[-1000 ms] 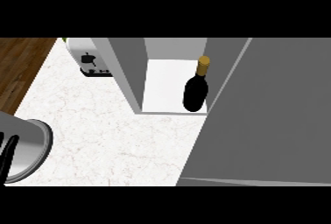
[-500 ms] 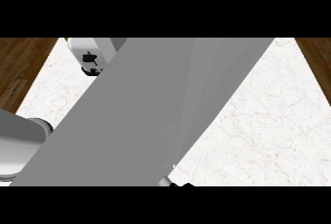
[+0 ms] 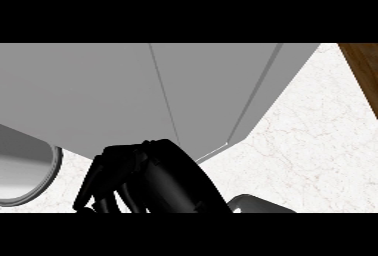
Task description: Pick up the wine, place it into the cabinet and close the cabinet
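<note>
Grey cabinet [image 3: 148, 95]: fills far and left, door partly open. Wine: hidden. Black hand [image 3: 151, 182]: near centre, just below cabinet's near edge, fingers curled, holding nothing seen; which hand, cannot tell. Grey round vessel [image 3: 26, 175]: near left. White marble counter [image 3: 310, 145]: right.

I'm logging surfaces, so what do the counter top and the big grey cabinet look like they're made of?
Counter top: apparently white marble or similar stone, with faint veins and a matte look. Cabinet: plain grey panels with thin seams, probably painted board or metal; the smooth finish leaves it open.
</note>
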